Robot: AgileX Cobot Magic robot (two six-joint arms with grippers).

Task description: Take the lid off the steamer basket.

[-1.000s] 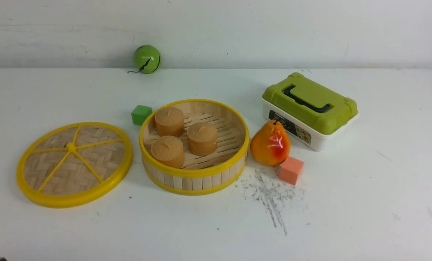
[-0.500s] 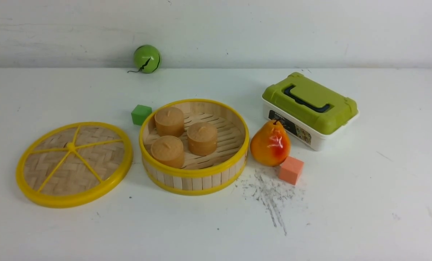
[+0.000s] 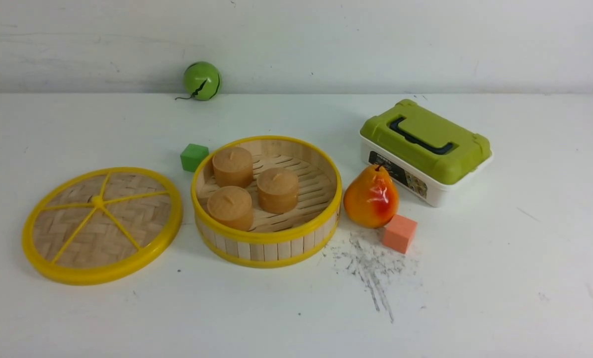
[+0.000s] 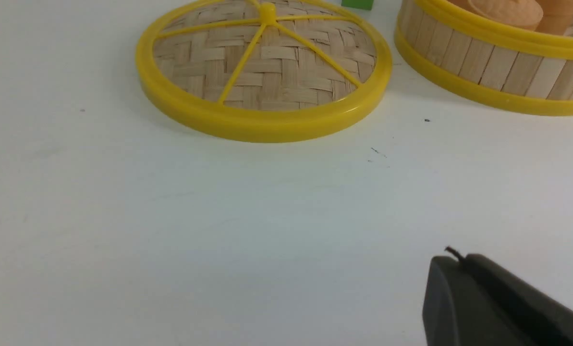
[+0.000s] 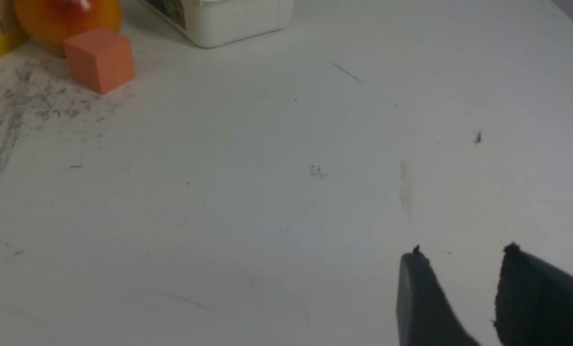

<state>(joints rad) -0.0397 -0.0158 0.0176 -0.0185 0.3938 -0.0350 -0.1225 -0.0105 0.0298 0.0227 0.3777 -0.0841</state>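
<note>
The lid [image 3: 101, 224] lies flat on the white table, to the left of the steamer basket [image 3: 266, 248] and apart from it. The basket is uncovered and holds three brown cylinders [image 3: 276, 189]. Neither gripper shows in the front view. In the left wrist view, my left gripper [image 4: 459, 259] is shut and empty above bare table, well short of the lid [image 4: 264, 72] and the basket [image 4: 488, 67]. In the right wrist view, my right gripper [image 5: 461, 254] is open and empty over bare table.
An orange-red pear [image 3: 371, 197] and an orange cube [image 3: 399, 233] sit right of the basket. A white box with an olive-green lid [image 3: 425, 144] stands behind them. A green cube [image 3: 193, 157] sits behind the basket and a green ball [image 3: 202, 80] by the back wall.
A dark bit at the bottom left corner of the front view one second ago has gone out of view. Lid, basket and other objects have not moved.
</note>
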